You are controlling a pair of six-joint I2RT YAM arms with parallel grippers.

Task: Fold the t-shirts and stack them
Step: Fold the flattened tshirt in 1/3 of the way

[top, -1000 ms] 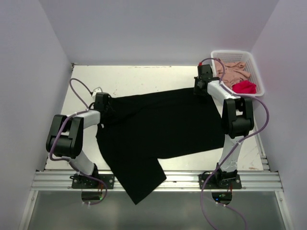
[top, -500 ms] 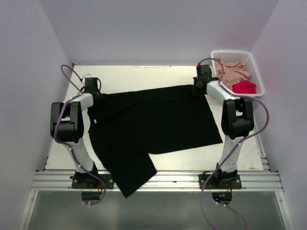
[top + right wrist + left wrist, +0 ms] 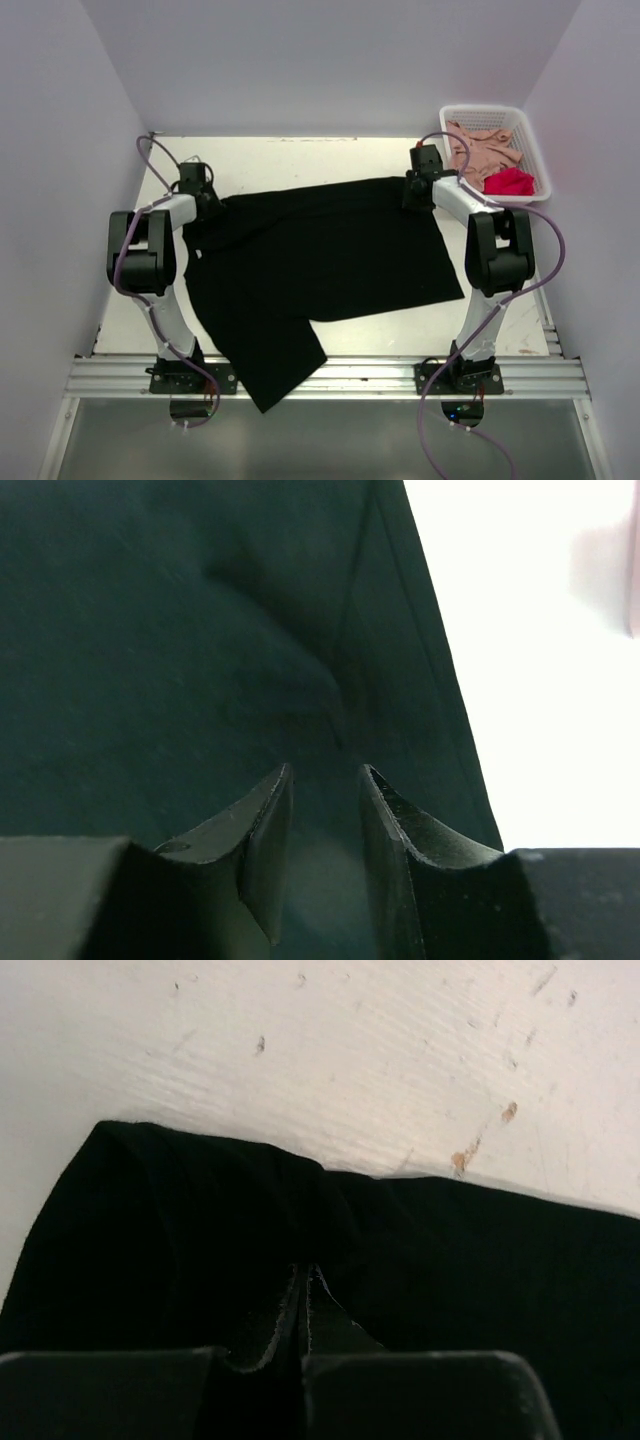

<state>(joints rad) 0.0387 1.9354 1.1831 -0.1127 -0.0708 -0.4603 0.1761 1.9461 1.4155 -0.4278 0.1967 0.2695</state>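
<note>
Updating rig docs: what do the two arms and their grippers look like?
Identical pair: left arm and right arm have white links with bulky black joint housings. A purple cable loops along each. Left gripper and right gripper are black, tapering toward the tips. No markings legible.

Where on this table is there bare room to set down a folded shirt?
Bare table runs along the back wall, beyond the black t-shirt. A smaller patch lies near-right, between its hem and the front rail. Crowded: centre, and the basket corner.

Black t-shirt [image 3: 320, 260] spread out; pink t-shirt [image 3: 485, 150] and red t-shirt [image 3: 510, 181] crumpled.
</note>
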